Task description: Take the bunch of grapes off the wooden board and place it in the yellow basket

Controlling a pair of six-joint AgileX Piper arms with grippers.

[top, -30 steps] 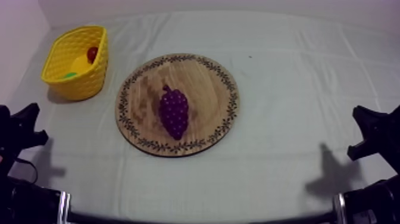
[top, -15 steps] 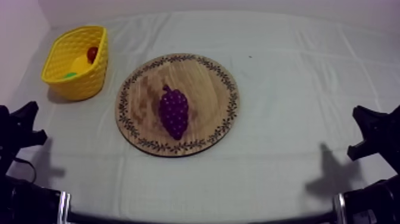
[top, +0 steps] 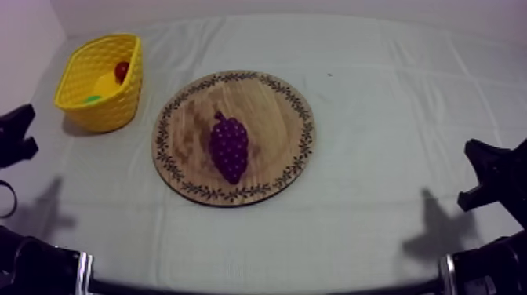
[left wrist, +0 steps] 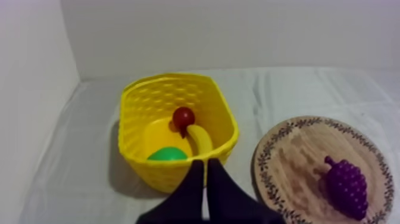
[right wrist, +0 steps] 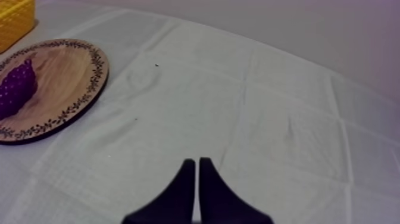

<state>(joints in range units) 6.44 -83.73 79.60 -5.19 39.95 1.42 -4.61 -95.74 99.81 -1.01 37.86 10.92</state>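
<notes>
Since a moment ago our left gripper [top: 16, 135] has risen almost straight up at the table's left edge, while our right gripper [top: 488, 174] sits low at the right edge just as before. From the left wrist we see the left gripper's two black fingers pressed together into a narrow wedge with nothing between them, its tip in front of the basket's near wall. Inside the basket lie a small red fruit [left wrist: 183, 116], a banana [left wrist: 200, 140] whose upper end touches that fruit, and a green fruit [left wrist: 168, 154] low against the near wall. Beside the basket, close to it but not touching, lies the round wooden board [top: 270, 106] with its patterned rim. The bunch of grapes [top: 229, 149] rests on the board near its middle, stem toward the far side, with no gripper touching it. From the right wrist we see the right gripper likewise closed to a thin wedge, holding nothing, over the bare grey-white cloth [right wrist: 250, 101] and well apart from the board.
</notes>
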